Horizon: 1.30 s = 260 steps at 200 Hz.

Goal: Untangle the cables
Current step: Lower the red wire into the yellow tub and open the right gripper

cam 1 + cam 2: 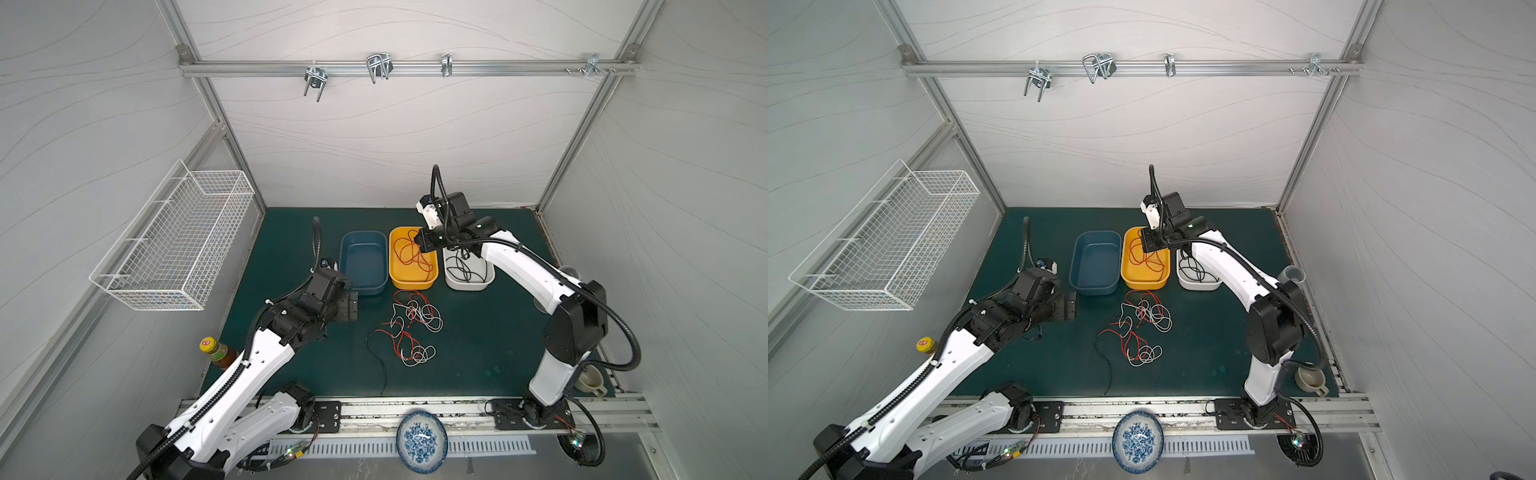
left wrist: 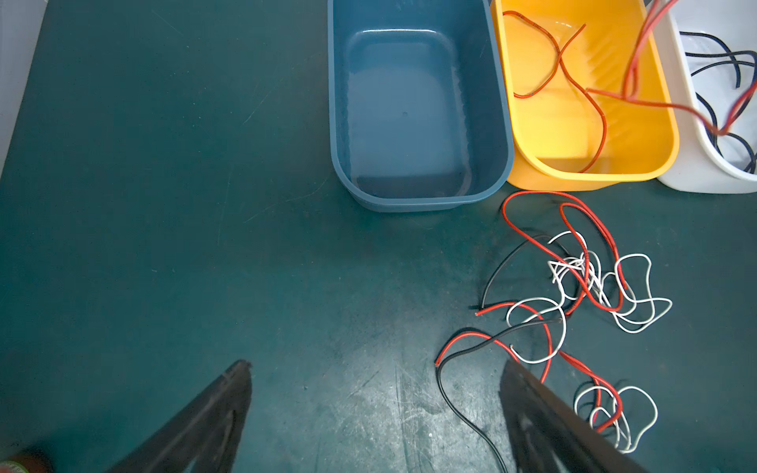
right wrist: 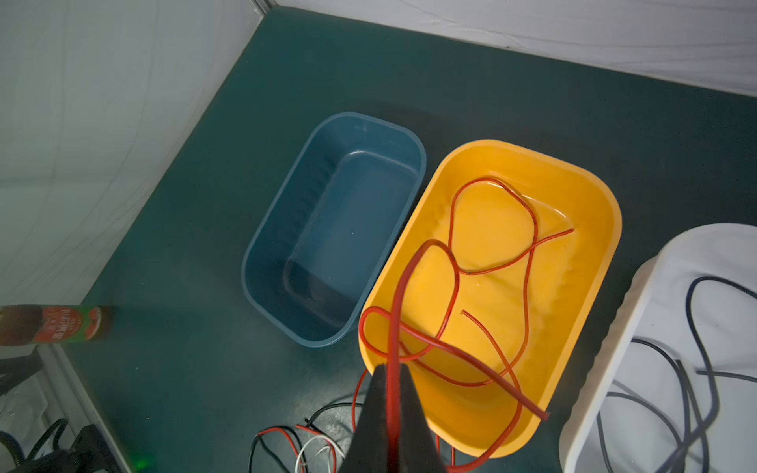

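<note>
A tangle of red, white and black cables (image 1: pixel 409 328) (image 1: pixel 1140 328) (image 2: pixel 573 295) lies on the green mat in front of three bins. My right gripper (image 3: pixel 391 368) (image 1: pixel 428 245) hangs over the yellow bin (image 3: pixel 606 196) (image 1: pixel 411 284), shut on a red cable (image 3: pixel 399 295) that loops down into that bin among other red cable. Black cables (image 3: pixel 692 393) lie in the white bin (image 1: pixel 469 286). My left gripper (image 2: pixel 375 364) (image 1: pixel 353 305) is open above bare mat, left of the tangle.
An empty blue bin (image 1: pixel 361 291) (image 2: pixel 418 200) sits left of the yellow one. A wire basket (image 1: pixel 174 249) hangs on the left wall, with a sauce bottle (image 1: pixel 216 353) below it. A mug (image 1: pixel 590 380) stands at the right edge and a patterned bowl (image 1: pixel 422 440) at the front.
</note>
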### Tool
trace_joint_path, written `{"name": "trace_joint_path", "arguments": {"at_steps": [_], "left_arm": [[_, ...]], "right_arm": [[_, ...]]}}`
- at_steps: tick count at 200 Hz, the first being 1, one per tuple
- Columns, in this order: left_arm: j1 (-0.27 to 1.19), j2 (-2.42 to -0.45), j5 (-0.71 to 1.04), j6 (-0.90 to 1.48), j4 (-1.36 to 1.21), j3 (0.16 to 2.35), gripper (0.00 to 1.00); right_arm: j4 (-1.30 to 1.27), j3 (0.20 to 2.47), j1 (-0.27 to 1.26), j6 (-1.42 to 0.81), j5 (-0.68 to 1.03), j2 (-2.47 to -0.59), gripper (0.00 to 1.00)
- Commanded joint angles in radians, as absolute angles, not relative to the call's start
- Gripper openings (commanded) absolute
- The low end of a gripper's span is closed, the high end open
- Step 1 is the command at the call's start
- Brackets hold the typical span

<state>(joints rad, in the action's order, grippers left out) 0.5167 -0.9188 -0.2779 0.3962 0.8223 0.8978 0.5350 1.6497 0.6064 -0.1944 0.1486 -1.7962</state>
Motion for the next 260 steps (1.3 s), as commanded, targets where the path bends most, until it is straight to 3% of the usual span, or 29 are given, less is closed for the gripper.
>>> {"name": "trace_joint_path", "arguments": {"at_steps": [1,120,200,236,260], "left_arm": [[0.515,-0.917,-0.301,0.391,0.819,0.904,0.95],[0.515,-0.923,-0.281,0.387,0.812,0.900,0.94],[0.515,-0.926,-0.270,0.383,0.807,0.900,0.93],[0.515,-0.927,-0.269,0.384,0.806,0.897,0.93],[0.515,-0.930,-0.267,0.382,0.804,0.897,0.93]], "right_arm": [[0.483,1.656,0.600,-0.198,0.161,-1.847,0.00],[0.461,1.674,0.598,-0.220,0.166,-2.027,0.00],[0.522,1.714,0.598,-0.217,0.127,-2.010,0.31],[0.570,1.756,0.598,-0.223,0.116,-1.966,0.32],[0.606,1.784,0.615,-0.229,0.104,-1.905,0.38]]}}
